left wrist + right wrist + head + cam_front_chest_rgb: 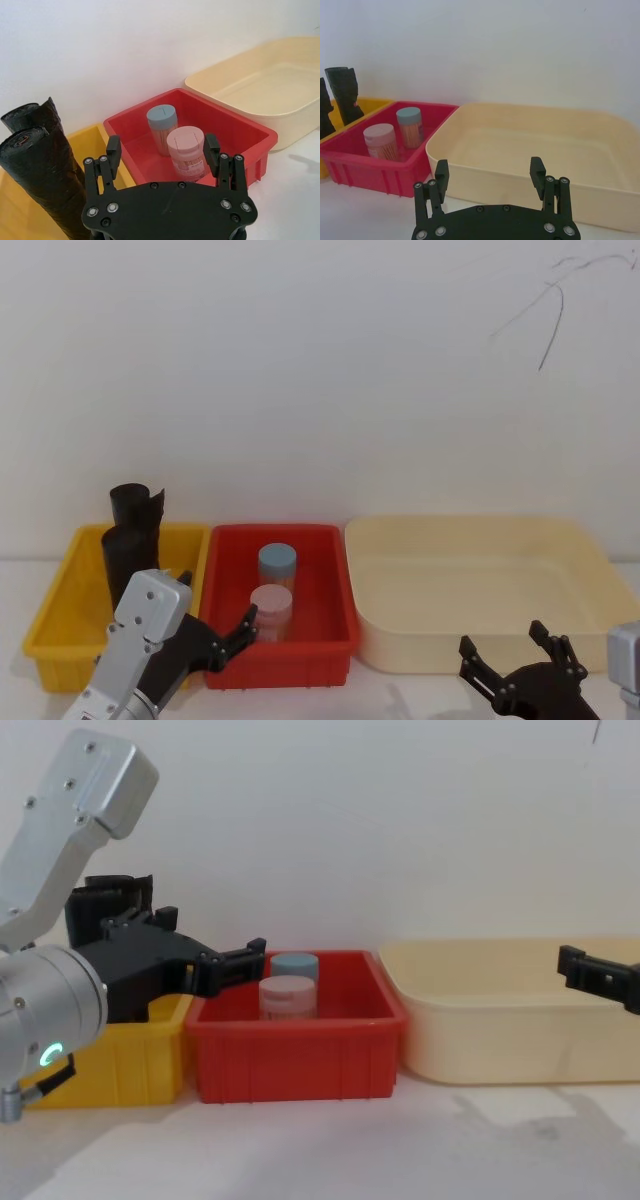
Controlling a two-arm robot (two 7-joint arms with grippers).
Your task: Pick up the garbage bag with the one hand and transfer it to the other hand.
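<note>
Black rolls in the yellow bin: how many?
2. Both stand upright in the yellow bin: the smooth garbage bag in front, the ragged-topped roll just behind it, nearer the wall. The open left gripper hangs close by. No third roll seems hidden.

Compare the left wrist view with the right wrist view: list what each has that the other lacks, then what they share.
Left wrist, not right wrist: the left end effector, open, facing the red bin, and the rolled top end of the garbage bag seen close up.
Right wrist, not left wrist: the right end effector, open, facing the cream tub.
Shared: the red bin with the blue-lidded jar and the pink-lidded jar, the yellow bin, the cream tub, the garbage bag and the ragged-topped black roll.
</note>
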